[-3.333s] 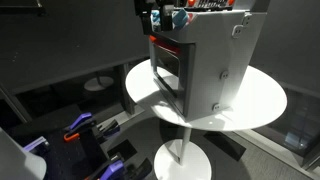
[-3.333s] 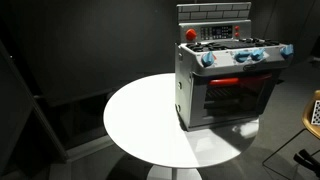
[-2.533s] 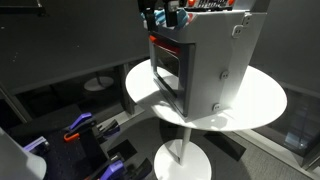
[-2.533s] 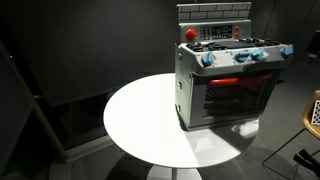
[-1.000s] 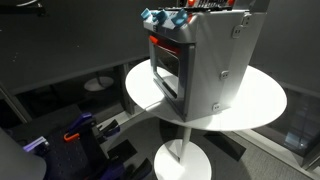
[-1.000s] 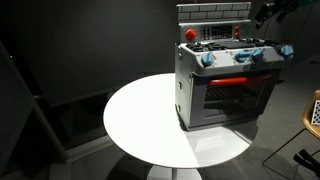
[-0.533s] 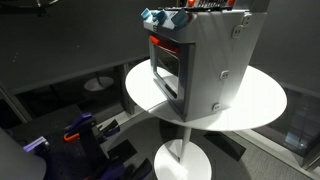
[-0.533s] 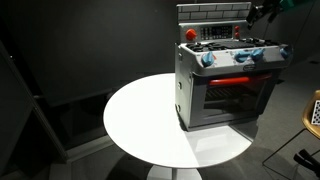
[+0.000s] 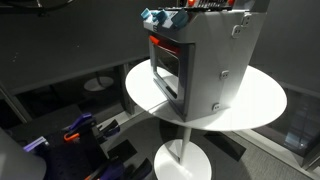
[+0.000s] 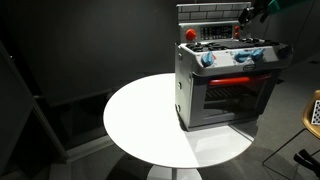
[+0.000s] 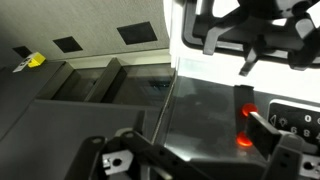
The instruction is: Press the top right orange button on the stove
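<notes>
The jaws are too dark to tell if open or shut, and the gripper (image 10: 248,13) hangs over the stove (image 10: 225,85), I think to reach the orange buttons (image 11: 245,112).

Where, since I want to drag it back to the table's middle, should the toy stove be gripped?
Probably the thin upright back panel atop the stove, pinched from above: the boxy body looks too wide, and the panel's top edge stands free.

stove (image 9: 215,60): grey metal look, dull sheen | knobs (image 10: 208,58): blue plastic | table (image 10: 140,115): white, smooth, matt
</notes>
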`<state>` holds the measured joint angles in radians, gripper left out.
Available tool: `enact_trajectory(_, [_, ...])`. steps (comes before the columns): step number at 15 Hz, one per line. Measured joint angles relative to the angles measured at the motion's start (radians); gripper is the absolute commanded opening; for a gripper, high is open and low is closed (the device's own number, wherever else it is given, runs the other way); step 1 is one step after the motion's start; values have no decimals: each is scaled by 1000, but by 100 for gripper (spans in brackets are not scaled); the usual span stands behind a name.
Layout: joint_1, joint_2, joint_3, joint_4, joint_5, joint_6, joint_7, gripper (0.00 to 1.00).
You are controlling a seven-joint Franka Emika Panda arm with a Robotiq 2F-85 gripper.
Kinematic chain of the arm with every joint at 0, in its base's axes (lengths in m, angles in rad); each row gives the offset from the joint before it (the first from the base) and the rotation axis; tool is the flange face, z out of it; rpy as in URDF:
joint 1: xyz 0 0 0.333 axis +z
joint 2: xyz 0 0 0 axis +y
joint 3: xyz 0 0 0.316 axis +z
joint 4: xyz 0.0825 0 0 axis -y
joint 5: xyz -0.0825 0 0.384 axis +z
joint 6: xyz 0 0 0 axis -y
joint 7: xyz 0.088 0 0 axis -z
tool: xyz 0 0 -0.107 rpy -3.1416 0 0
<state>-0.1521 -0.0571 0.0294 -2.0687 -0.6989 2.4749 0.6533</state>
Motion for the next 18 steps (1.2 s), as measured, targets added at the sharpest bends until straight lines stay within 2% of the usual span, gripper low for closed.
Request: enact_trajectory(18, [45, 54, -48, 57, -20, 0, 17, 100])
